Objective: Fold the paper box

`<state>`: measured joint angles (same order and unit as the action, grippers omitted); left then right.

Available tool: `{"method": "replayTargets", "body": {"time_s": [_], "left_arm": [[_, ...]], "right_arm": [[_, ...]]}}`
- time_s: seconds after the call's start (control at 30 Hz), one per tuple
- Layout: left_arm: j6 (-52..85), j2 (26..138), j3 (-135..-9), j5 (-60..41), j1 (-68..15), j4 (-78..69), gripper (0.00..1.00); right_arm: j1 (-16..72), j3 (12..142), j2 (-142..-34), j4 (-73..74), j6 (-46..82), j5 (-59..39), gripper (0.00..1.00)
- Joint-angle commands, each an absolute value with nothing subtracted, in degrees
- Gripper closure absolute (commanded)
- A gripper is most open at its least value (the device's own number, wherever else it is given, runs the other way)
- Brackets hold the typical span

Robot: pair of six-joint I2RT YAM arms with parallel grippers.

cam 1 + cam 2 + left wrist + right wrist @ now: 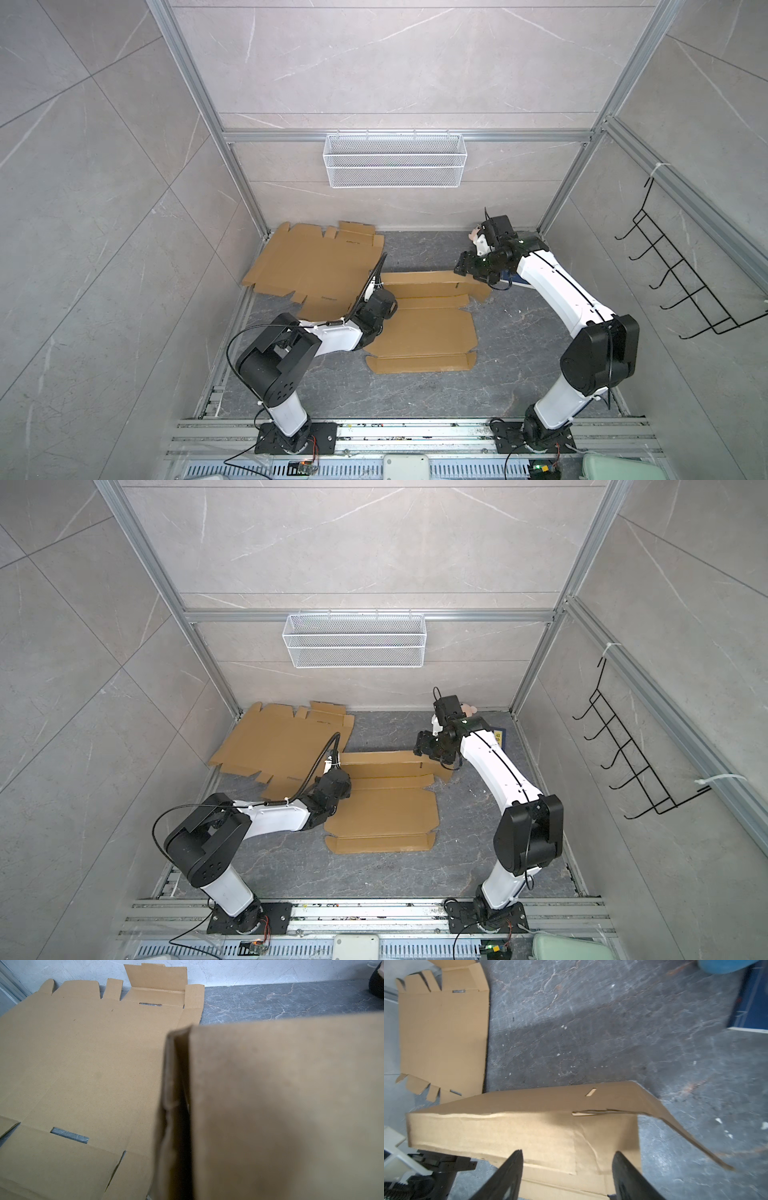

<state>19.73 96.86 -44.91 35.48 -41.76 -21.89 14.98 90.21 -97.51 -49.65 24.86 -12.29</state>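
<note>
The paper box [424, 328] is a brown cardboard blank lying mid-table in both top views, its far long panel [428, 279] folded up. My left gripper [444, 1164] sits at that panel's left end, shut on the doubled cardboard. In the left wrist view the box [280, 1105] fills much of the right half and hides the jaws. My right gripper [568, 1152] hovers just over the panel's right end [591, 1126], open, its fingers apart with nothing between them. The right corner flap [675, 1124] hangs bent outward.
A second flat cardboard blank [316, 266] lies at the back left. Behind the right arm are a blue box [751, 1007] and a small toy [476, 235]. A white mesh basket [394, 160] hangs on the back wall, a black wire rack [681, 282] on the right wall.
</note>
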Motion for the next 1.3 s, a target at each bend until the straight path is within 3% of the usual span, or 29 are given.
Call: {"method": "replayTargets", "body": {"time_s": [0.0,0.27,0.47,0.57,0.63,0.8,0.9,1.1,1.27], "left_arm": [[18.13,97.61,-44.17,34.98,-42.06,-20.74,1.00],[18.23,98.15,-44.47,34.81,-42.09,-20.65,1.00],[18.30,98.33,-44.65,34.72,-42.03,-20.65,1.00],[18.20,98.30,-44.65,34.63,-42.07,-20.55,1.00],[18.22,98.26,-44.66,34.63,-42.05,-20.39,1.00],[16.98,97.83,-44.52,34.39,-42.07,-19.48,1.00],[15.89,97.80,-44.56,34.01,-42.08,-19.33,1.00],[14.43,98.15,-45.59,34.15,-41.77,-18.74,1.00],[14.06,99.20,-47.15,32.47,-41.34,-17.60,1.00]], "right_arm": [[15.35,89.07,-98.79,-47.84,26.47,-15.91,0.34],[15.47,87.39,-100.14,-45.71,27.55,-19.07,0.41],[15.47,86.12,-99.76,-43.68,28.12,-19.52,0.58],[15.59,86.41,-99.84,-43.78,28.04,-19.68,0.60],[15.26,86.46,-99.62,-43.62,27.79,-20.34,0.59],[10.34,85.54,-94.60,-42.29,24.43,-25.23,0.42],[5.49,86.54,-91.93,-45.56,19.42,-25.67,0.39],[2.63,85.08,-88.79,-49.61,4.60,-10.24,0.38],[4.44,78.45,-87.13,-42.71,-5.01,-7.29,0.37]]}}
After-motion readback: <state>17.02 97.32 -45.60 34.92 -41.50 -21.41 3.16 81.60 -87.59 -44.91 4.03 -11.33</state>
